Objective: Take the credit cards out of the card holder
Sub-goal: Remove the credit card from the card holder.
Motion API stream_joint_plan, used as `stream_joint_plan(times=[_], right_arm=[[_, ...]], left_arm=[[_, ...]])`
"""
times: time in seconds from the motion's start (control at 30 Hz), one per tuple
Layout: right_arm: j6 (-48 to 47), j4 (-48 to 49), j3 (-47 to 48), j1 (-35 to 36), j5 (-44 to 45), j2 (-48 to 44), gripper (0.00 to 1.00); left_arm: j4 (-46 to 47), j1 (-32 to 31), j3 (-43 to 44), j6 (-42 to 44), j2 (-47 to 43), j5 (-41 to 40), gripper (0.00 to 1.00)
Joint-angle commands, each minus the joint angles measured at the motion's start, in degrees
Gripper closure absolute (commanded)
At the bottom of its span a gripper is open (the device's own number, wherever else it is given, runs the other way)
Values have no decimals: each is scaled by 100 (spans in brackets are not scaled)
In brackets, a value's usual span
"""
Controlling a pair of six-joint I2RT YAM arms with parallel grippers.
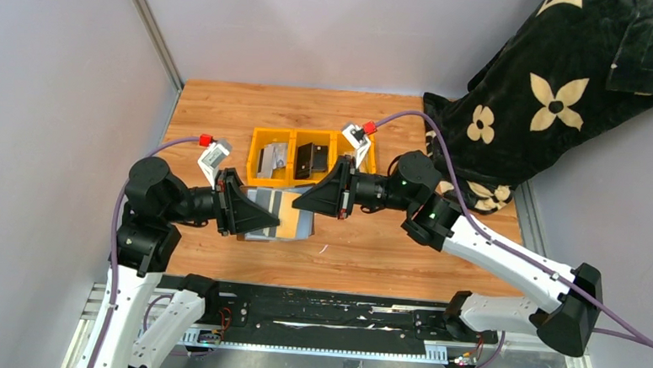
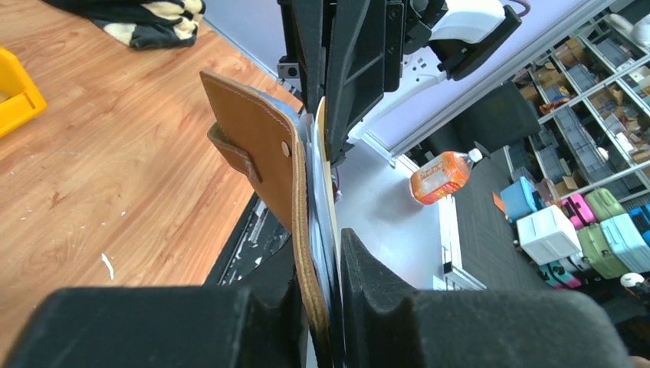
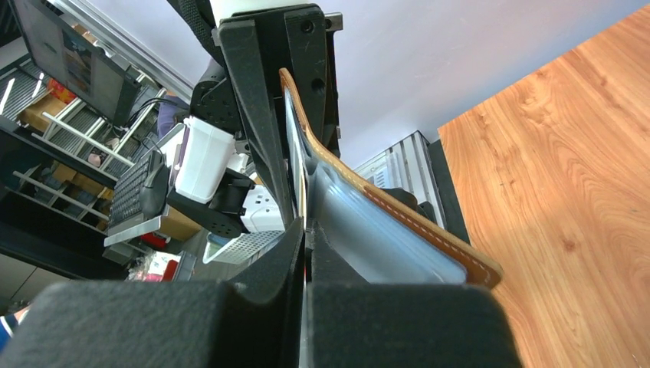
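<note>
DESK: What do the two arms have over the bench [image 1: 370, 254]?

PHOTO: The card holder [image 2: 257, 146], brown leather outside and grey inside. It hangs in the air between the two pincers, spread open and clear of the wood. The left pincer [image 2: 318, 257] is clamped on one leather edge, a finger on each face. The small closure tab [image 2: 234, 151] sticks out just beyond those fingers.

DESK: And the right one?

PHOTO: The right pincer [image 3: 305, 234] faces the left one across the holder. Its fingers are pressed tight together, right beside the grey lining. A thin tan strip [image 2: 321, 134] stands edge-on against them. Whether it is caught in that grip, I cannot tell.

DESK: Are any of the credit cards out?

PHOTO: Yes. Behind both pincers, well apart from the holder, a row of yellow bins [image 1: 267, 135] sits on the bench. A grey card [image 1: 272, 159] lies in the compartment behind the left pincer, and a black card [image 1: 305, 158] lies in the middle one. The compartment nearest the right pincer is largely hidden by that arm's wrist.

DESK: Anything else in shot?

PHOTO: A black blanket [image 1: 564, 87] with cream flowers is heaped over the far corner of the bench, well beyond the right pincer and touching neither arm.
</note>
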Motion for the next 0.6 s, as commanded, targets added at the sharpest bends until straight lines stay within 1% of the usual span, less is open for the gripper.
stream_joint_plan(times=[0.0, 0.13, 0.27, 0.33, 0.4, 0.43, 0.5, 0.57], right_arm=[[-1, -31, -226, -326, -154, -374, 100], [-59, -366, -310, -656, -377, -653, 100], [-316, -988, -341, -1114, -564, -910, 100], [-403, -1353, -364, -1541, -661, -1009, 100], [-499, -1616, -410, -2039, -707, -1047, 100], [-638, -1822, -385, -2380, -684, -996, 100], [-971, -2356, -273, -2848, -553, -803, 100], [-1271, -2690, -175, -3221, -384, -535, 100]], left_arm=[[0, -38, 212, 28, 33, 192, 83], [-311, -38, 294, 396, 112, 41, 91], [-855, -38, 442, 1137, 245, -277, 96], [-1263, -38, 537, 1739, 308, -554, 99], [-1632, -38, 533, 2450, 384, -668, 100], [-1808, -38, 489, 2950, 406, -709, 100], [-2141, -38, 382, 3691, 455, -750, 100], [-2357, -38, 260, 4101, 470, -1084, 100]])
